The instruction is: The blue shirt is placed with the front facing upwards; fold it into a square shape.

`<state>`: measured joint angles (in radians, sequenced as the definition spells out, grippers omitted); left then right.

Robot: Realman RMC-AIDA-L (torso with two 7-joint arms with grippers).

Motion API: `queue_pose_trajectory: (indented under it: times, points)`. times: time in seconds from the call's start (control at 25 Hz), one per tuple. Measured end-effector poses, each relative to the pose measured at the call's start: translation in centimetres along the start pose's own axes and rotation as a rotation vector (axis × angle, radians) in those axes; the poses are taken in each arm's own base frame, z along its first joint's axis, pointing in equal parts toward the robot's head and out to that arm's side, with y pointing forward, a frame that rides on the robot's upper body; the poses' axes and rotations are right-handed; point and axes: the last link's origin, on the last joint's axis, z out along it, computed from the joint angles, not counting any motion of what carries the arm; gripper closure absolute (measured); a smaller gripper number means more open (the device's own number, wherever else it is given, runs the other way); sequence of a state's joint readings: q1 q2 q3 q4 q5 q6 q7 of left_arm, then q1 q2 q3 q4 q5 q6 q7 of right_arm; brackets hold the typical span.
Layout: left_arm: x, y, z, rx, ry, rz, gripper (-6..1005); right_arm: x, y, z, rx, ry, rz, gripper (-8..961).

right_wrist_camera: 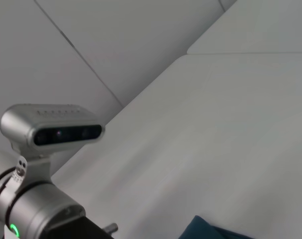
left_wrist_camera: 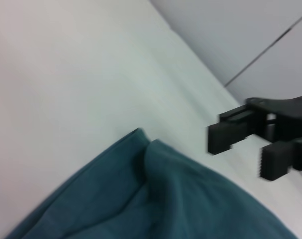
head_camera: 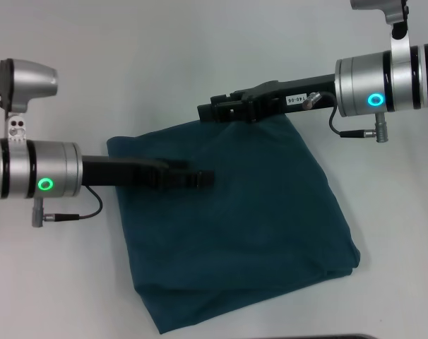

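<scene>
Folding is looking nearly finished on the white counter, where the blue shirt is lying as a compact, roughly four-sided bundle with no sleeves, neckline or print showing, turned slightly askew to the counter. The left hand is reaching in from the robot's left and hovering over the bundle's upper left part; whether its fingers are apart or together cannot be told from the head view, and its own wrist camera is not showing them. The right hand is sitting at the far edge of the cloth, and the left wrist view is showing its fingers apart with nothing between them, just clear of the fabric. What seems left is tidying: the near edge is looking loose and rounded, and the right corner is bulging, so the outline is reading as a soft quadrilateral and not yet a crisp square. Bare counter is surrounding the bundle on every side, giving both arms, by this judgement, ample room to withdraw or to press the edges flat.
</scene>
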<state>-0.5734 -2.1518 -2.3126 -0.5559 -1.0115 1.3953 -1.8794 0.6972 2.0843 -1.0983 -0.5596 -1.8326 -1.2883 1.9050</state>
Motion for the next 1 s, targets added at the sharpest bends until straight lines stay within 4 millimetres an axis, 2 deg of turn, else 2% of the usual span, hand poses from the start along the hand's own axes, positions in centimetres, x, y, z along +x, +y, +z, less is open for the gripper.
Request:
queue_pose_trajectory:
  times: [0.2,0.36,0.6,0.84,1.0]
  points:
    - [-0.4,0.0,0.6,0.011,-0.019,-0.001,145,0.0,0.0,0.0,0.0,0.0,0.002,468]
    - [-0.2,0.4,0.3,-0.019,-0.01,0.003,146,0.0,0.0,0.0,0.0,0.0,-0.002,467]
    - [0.3,1.7,-1.7,-0.141,0.055,0.018,145,0.1,-0.1,-0.2,0.005,0.0,-0.003,467]
    - [-1.4,3.3,-3.9,-0.284,0.038,0.05,146,0.7,-0.6,-1.0,0.021,0.0,0.01,468]
    - [-2.5,3.5,-5.1,-0.317,0.06,0.041,146,1.3,-1.1,-2.2,0.03,-0.003,0.027,467]
